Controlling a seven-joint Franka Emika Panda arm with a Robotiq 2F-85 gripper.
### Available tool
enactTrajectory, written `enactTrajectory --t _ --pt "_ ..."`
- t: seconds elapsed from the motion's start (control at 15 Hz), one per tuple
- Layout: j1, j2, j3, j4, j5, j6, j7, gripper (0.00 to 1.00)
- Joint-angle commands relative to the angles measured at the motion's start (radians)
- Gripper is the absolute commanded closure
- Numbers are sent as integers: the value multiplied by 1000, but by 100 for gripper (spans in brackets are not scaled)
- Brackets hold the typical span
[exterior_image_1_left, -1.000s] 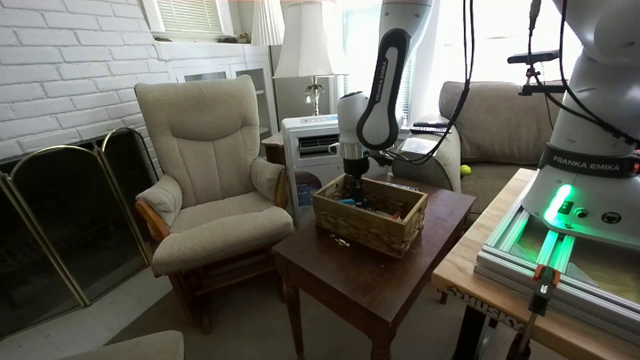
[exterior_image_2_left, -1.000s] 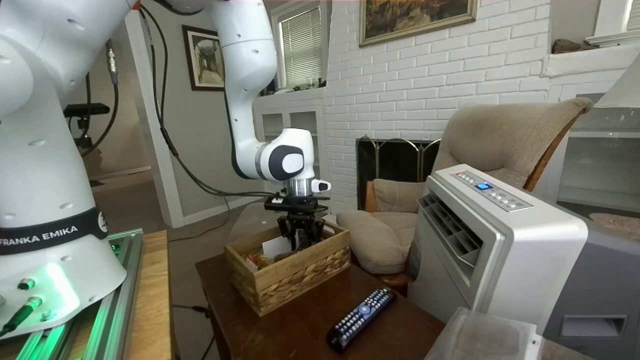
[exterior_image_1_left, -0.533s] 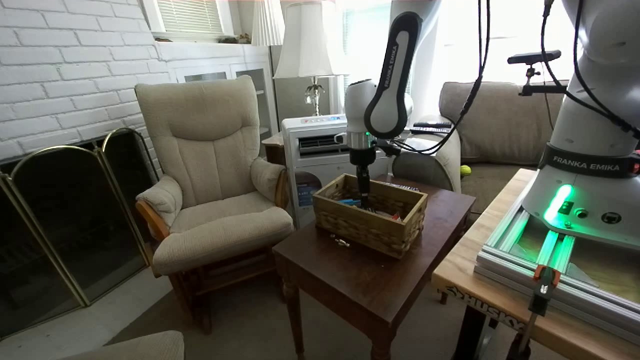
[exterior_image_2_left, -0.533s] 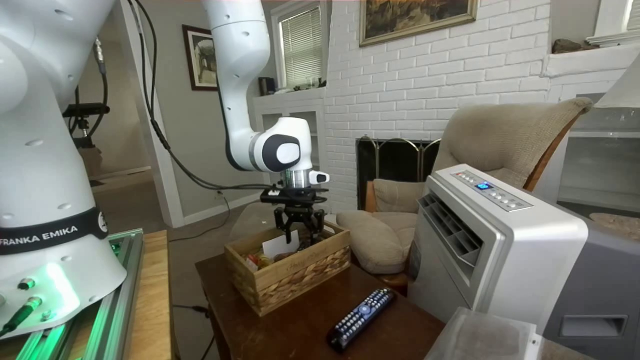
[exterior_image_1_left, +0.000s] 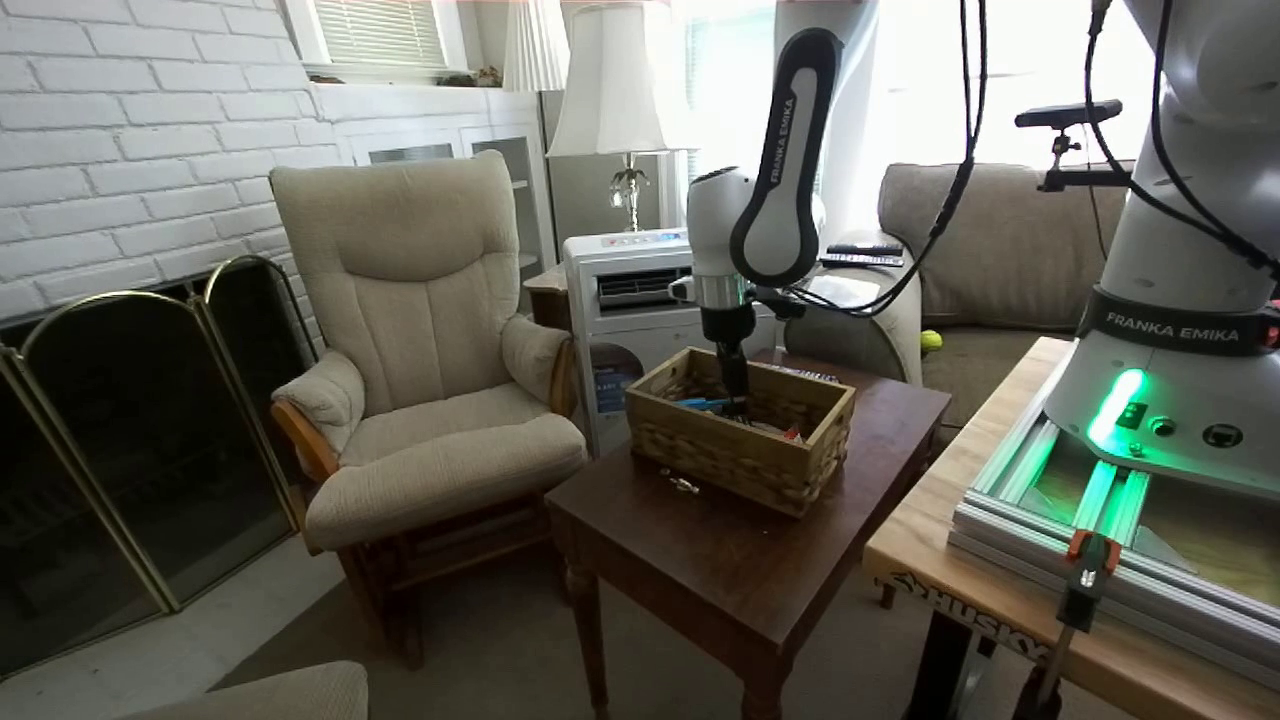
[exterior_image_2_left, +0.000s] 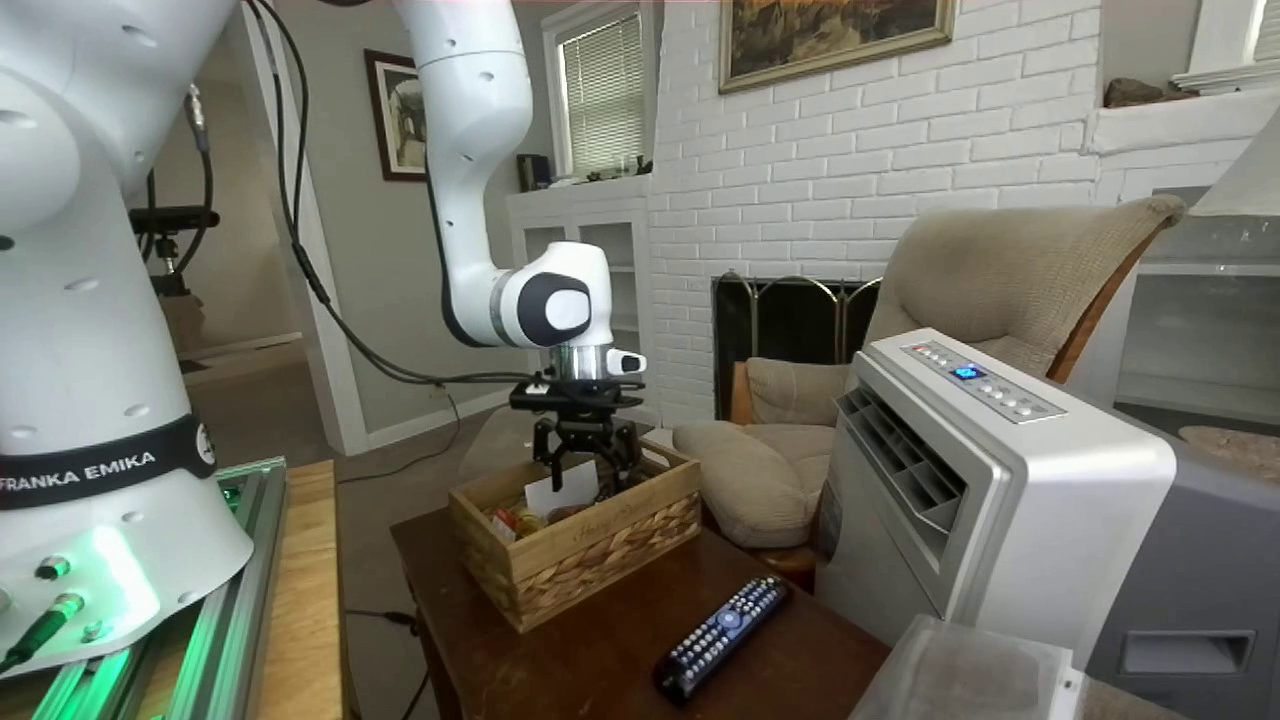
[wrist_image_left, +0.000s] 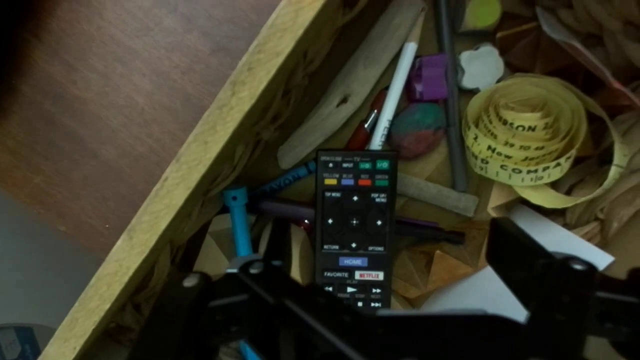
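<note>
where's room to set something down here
Bare table: between the white piece and the near corner in an exterior view; a strip between basket and tabletop remote. Crowded: inside the basket, with black remote and tape measure.

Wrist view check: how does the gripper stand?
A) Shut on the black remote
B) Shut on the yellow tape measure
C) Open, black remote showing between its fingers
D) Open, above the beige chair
C: the gripper has its fingers apart, and the black remote shows between them in the wrist view, with a visible gap on each side.
</note>
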Motion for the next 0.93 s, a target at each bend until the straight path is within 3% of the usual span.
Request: enactTrajectory --t 0.0,0.87 --pt "38 33 -28 32 -41 -30 40 0" --pt "136 210 -102 159 -33 90 87 0"
